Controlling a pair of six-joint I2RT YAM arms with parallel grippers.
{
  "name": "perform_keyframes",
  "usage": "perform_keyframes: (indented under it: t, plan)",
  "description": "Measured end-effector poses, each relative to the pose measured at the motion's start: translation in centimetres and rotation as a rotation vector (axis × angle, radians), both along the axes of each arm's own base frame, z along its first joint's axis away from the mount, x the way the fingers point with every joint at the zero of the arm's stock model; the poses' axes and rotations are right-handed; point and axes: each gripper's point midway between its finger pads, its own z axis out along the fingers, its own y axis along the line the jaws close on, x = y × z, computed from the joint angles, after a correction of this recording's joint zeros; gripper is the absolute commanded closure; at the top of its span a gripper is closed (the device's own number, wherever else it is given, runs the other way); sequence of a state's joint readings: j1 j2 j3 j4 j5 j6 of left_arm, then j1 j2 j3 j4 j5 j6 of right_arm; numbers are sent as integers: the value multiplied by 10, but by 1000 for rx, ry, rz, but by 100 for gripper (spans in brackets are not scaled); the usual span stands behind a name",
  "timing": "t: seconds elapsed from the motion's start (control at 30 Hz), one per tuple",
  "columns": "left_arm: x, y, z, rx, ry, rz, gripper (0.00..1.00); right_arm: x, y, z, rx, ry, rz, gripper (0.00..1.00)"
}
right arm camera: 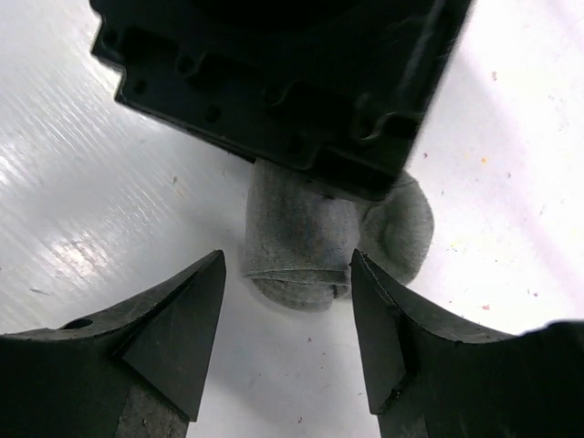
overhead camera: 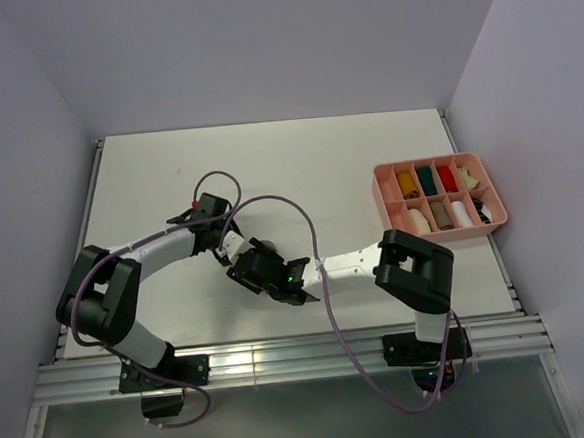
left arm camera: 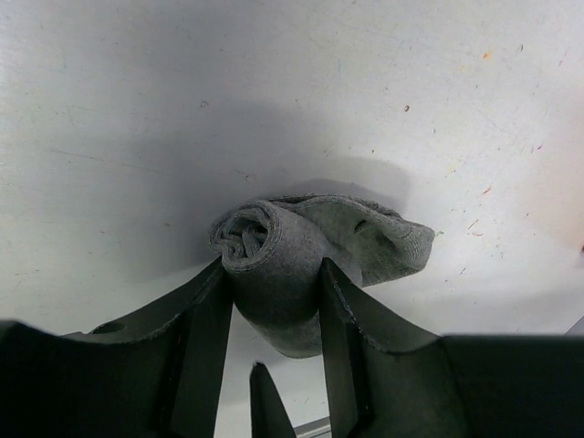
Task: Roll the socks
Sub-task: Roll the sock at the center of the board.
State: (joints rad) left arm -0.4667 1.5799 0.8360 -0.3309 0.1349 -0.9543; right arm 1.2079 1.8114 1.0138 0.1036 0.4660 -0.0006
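The left gripper [left arm camera: 272, 283] clamps a grey sock [left arm camera: 301, 246] at a middling width. The sock is soft knit, wound into a thick cylinder with a spiral end, and a loose rounded flap spills to one side. It rests on the smooth white table [left arm camera: 137, 109], near the front centre. The right gripper [right arm camera: 287, 274] stands wide, its black wedge-shaped fingers flanking the roll's other end without pinching it. A pink plastic tray [overhead camera: 383, 208] of small rolls sits well apart.

A pink divided tray [overhead camera: 381, 195] of rolled bundles [overhead camera: 408, 183] sits on the white table [overhead camera: 269, 170].
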Motion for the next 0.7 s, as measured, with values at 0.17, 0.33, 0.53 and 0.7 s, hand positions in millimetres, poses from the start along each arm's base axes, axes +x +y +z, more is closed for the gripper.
perform_keyframes:
  t: [0.17,0.33,0.53,0.7]
  plan:
    - [0,0,0,7,10,-4,55,0,-3,-23,-63,8,13,36]
    - [0,-1,-1,11,17,-8,55,3,-1,-30,-80,-1,12,39]
    - [0,-1,-1,10,21,-10,49,7,-1,-30,-107,-31,4,89]
    - [-3,1,-4,16,30,1,36,7,1,-29,-61,-23,8,100]
